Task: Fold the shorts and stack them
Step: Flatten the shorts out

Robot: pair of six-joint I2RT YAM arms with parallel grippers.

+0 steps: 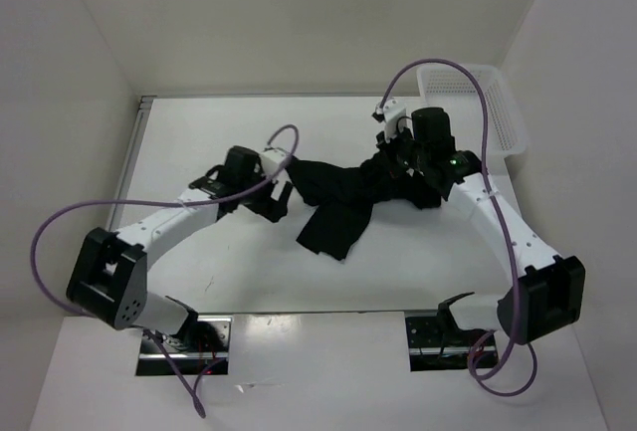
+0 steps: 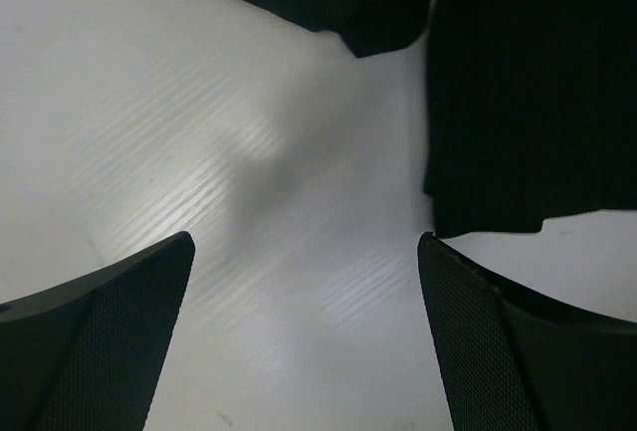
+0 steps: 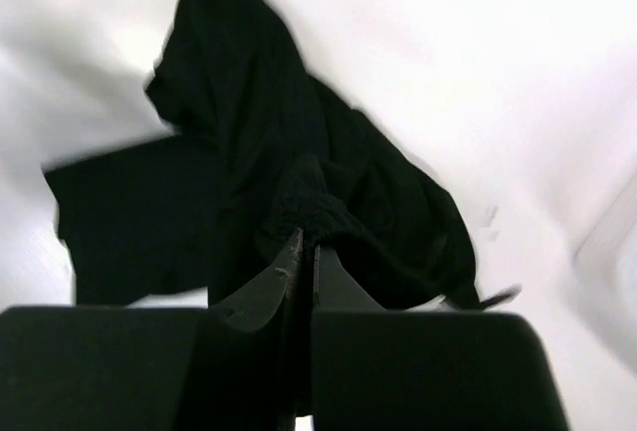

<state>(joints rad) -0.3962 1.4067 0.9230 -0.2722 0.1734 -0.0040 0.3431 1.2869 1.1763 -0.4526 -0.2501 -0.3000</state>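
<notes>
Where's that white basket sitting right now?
From the overhead view, the white mesh basket sits at the far right corner of the table, just beyond the right end effector, which pinches the black shorts.

I'm on a flat white matte surface (image 1: 199, 142), boxed in by plain white panel walls: left wall (image 1: 60, 103), back wall (image 1: 318, 23), right wall (image 1: 587, 63). A thin grey metal strip (image 1: 140, 142) runs along the surface's left edge. A white plastic mesh basket (image 1: 493, 103) sits at the far right corner, by the right wall. Two shiny metal plates sit at my near edge: left plate (image 1: 221, 329), right plate (image 1: 423, 336). The light is even and diffuse. Close up, the surface shows soft streaky glare and faint ridges.
</notes>
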